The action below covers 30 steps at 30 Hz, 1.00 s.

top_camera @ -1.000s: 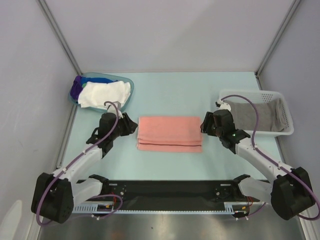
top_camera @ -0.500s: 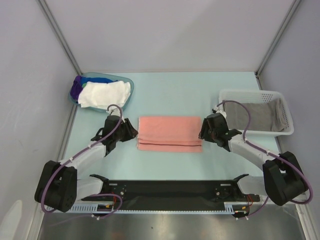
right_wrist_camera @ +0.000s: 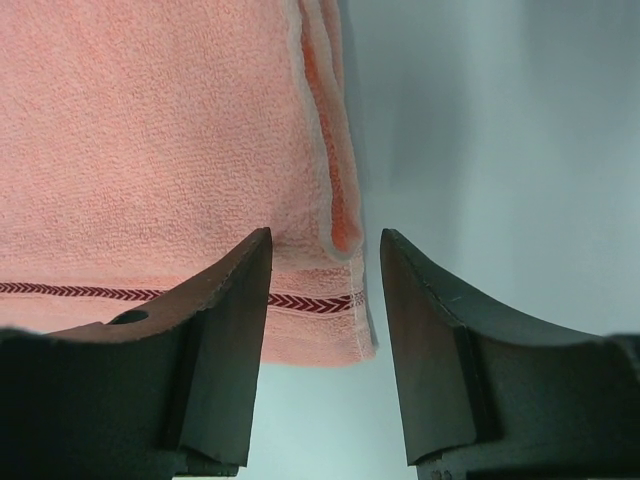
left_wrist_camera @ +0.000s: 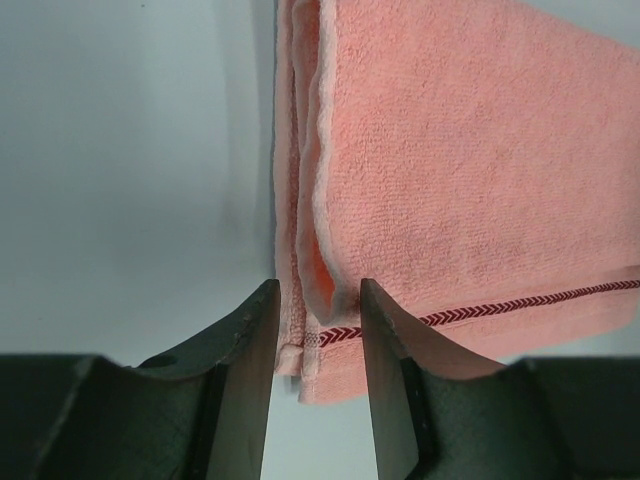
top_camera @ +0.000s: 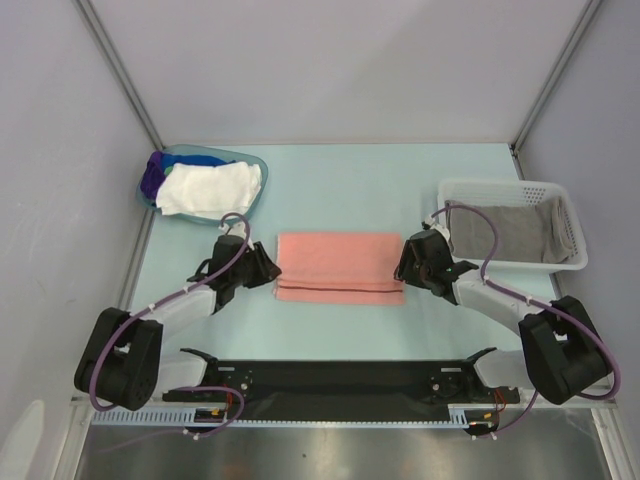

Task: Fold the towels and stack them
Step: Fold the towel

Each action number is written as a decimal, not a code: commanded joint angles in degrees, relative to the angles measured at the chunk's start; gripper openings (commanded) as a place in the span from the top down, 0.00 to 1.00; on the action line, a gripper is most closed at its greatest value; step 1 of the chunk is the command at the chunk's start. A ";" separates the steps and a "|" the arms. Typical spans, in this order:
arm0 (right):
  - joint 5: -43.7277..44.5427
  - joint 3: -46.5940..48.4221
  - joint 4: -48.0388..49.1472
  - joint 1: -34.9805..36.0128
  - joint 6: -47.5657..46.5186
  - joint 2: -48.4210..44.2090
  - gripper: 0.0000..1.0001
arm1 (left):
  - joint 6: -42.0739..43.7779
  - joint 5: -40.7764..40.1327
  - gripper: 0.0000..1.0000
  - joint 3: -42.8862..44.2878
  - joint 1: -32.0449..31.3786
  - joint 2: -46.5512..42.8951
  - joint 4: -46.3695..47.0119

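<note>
Two pincers at the salmon towel (top_camera: 340,266): left gripper (left_wrist_camera: 317,300) at its left end, right gripper (right_wrist_camera: 325,250) at its right. Both part-open, jaws astride its edge.

overhead view looks down from behind, wrist views close, all sharing salmon towel (top_camera: 340,267)

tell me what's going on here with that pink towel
Two robot arms are working on a salmon pink towel that lies folded flat mid-table. The left end effector sits at its left edge and the right end effector at its right edge, each with open jaws straddling the folded edge, nothing gripped yet. A white towel tops the pile in the blue tub at back left; a grey towel lies in the white basket on the right.
</note>
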 commanded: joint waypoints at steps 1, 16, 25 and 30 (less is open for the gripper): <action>0.37 -0.14 2.29 0.66 1.48 0.25 0.48 | -1.18 1.94 0.57 -0.69 -0.76 0.30 3.92; 0.37 -1.81 2.38 1.36 3.23 0.60 0.56 | -1.35 2.56 0.78 -1.66 -0.94 1.71 5.69; 1.07 -2.07 1.85 1.45 3.67 -0.63 0.64 | -0.83 2.56 0.86 -1.31 -0.94 1.36 5.16; 2.03 -0.23 0.19 1.45 3.15 -0.36 0.73 | -0.39 2.56 0.90 -0.25 -1.03 1.36 4.46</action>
